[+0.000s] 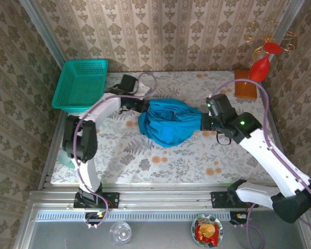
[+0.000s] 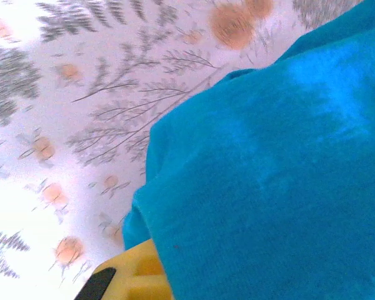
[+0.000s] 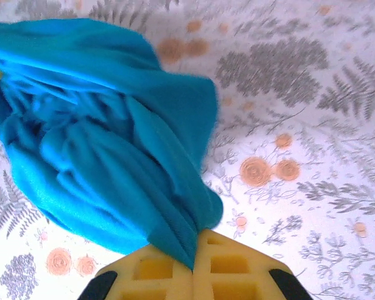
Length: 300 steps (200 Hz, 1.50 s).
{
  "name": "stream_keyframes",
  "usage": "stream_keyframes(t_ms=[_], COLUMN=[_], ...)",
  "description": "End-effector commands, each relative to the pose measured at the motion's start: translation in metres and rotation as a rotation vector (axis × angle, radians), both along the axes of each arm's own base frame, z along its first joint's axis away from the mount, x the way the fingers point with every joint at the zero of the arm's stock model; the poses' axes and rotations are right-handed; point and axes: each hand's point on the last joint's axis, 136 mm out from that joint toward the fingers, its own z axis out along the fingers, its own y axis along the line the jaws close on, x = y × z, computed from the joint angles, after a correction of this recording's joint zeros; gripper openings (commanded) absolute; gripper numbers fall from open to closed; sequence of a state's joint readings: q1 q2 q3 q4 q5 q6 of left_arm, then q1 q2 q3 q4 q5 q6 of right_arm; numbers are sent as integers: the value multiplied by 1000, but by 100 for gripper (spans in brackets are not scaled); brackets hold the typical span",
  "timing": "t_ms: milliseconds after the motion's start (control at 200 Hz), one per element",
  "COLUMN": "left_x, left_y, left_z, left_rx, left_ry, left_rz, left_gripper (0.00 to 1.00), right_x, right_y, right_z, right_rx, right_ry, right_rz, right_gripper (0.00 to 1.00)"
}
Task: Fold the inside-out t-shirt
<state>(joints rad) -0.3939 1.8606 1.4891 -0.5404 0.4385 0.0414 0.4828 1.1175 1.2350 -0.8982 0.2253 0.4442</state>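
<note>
Top: the shirt (image 1: 168,123) hangs bunched over mid-table (image 1: 145,161), left claw (image 1: 145,106) and right claw (image 1: 203,122) each clamped on an end

Left wrist: cloth drapes the yellow finger (image 2: 134,281); a thin bite could slip when pulled

Right wrist: gathered folds pinched tight; spreading may leave twists

Floral tablecloth, a basket (image 1: 82,83) at the far-left corner, patterned wallpaper around

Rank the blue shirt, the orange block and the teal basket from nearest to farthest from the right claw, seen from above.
1. Blue t-shirt, pinched in the right claw.
2. Orange block, far right edge.
3. Teal basket, far left corner.
</note>
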Motion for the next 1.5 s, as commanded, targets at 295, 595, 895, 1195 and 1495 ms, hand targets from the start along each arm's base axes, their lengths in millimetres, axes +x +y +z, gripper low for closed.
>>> stream_keyframes(t_ms=[295, 595, 895, 1195, 1495], left_x=[-37, -79, -76, -74, -67], left_y=[58, 28, 29, 31, 36], left_z=[36, -5, -7, -5, -14], left_rx=[-489, -394, -387, -378, -332], left_ry=[234, 356, 341, 319, 311], left_rz=[180, 126, 146, 157, 183], left_gripper=[0, 7, 10, 19, 34], right_x=[-36, -13, 12, 45, 53], right_y=[-111, -32, 127, 186, 204], right_z=[-60, -84, -108, -157, -176], right_rx=[-48, 123, 206, 196, 228], right_ry=[189, 228, 303, 356, 390], right_rz=[-361, -196, 176, 257, 284], right_gripper=[0, 35, 42, 55, 23])
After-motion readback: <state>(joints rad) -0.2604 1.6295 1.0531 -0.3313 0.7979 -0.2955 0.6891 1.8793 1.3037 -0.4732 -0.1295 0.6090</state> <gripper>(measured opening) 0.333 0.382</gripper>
